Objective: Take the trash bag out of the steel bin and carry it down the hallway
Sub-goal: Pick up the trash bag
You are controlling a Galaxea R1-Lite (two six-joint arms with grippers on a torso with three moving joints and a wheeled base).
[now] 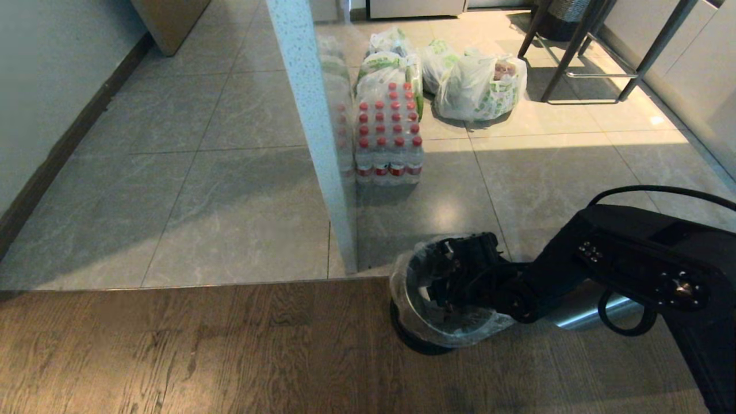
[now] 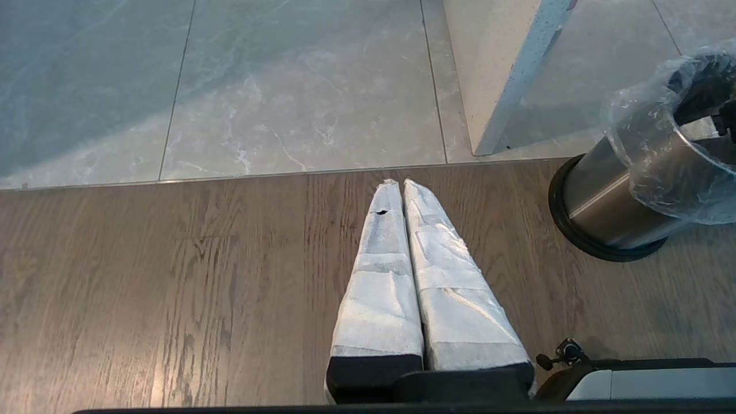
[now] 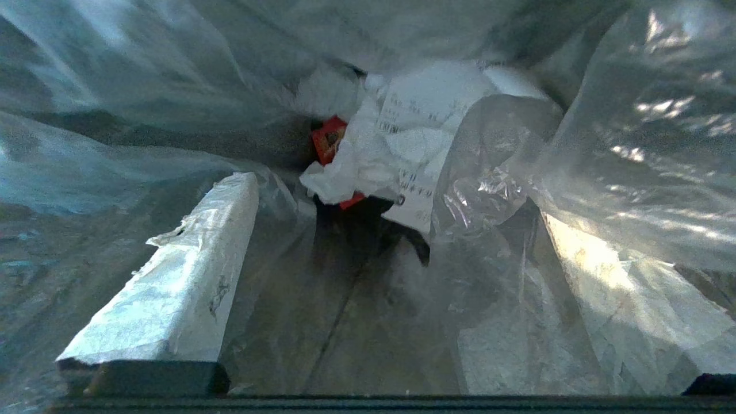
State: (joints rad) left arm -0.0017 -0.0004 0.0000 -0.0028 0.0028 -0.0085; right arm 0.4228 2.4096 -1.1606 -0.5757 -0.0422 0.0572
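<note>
The steel bin (image 1: 415, 301) stands on the wooden floor by the tile edge; it also shows in the left wrist view (image 2: 604, 207). The clear trash bag (image 1: 454, 330) lines it, its crinkly rim folded over the top (image 2: 650, 167). My right gripper (image 1: 454, 270) reaches down into the bin's mouth. Inside the bag, the right gripper (image 3: 394, 198) is open, and bag film drapes over one finger (image 3: 621, 287). Crumpled white paper (image 3: 414, 138) and a red scrap (image 3: 328, 138) lie beyond the tips. My left gripper (image 2: 397, 184) hangs shut and empty over the wood, left of the bin.
A pillar's edge (image 1: 313, 132) rises just behind the bin. Behind it stand a pack of red-capped bottles (image 1: 388, 138) and white grocery bags with green print (image 1: 477, 86). Metal chair legs (image 1: 586, 52) stand far right. A second steel object (image 1: 583, 313) lies under my right arm.
</note>
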